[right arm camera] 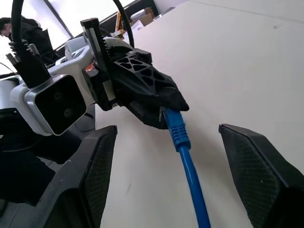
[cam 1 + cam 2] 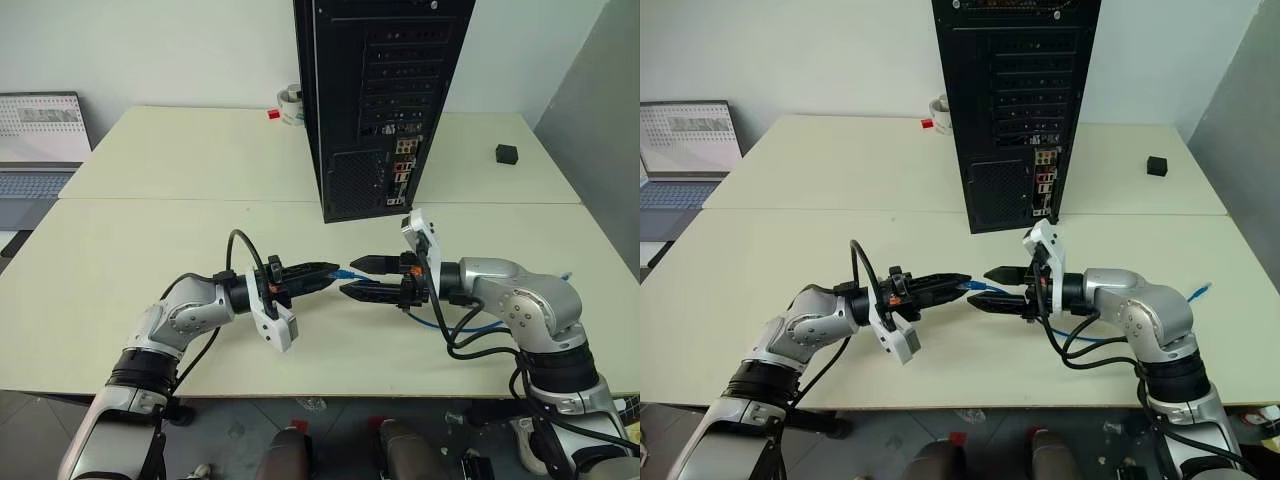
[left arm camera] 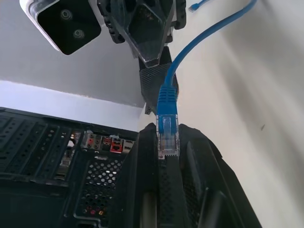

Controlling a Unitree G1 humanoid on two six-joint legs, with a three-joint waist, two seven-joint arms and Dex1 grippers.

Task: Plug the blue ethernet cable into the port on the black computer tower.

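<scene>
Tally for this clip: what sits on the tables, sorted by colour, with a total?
Black: 2, the black computer tower and a small black cube.
Blue: 1, the blue ethernet cable, its plug held in the left gripper.
White: 1, a tape roll.
Red: 1, a small red block.
Grey: 1, a laptop.
Total: 6

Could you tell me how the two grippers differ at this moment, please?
The left gripper is shut on the blue ethernet cable at its plug; the right gripper is open and holds nothing, its fingers either side of the cord. Left points right, right points left. Both hover tip to tip above the table.
</scene>
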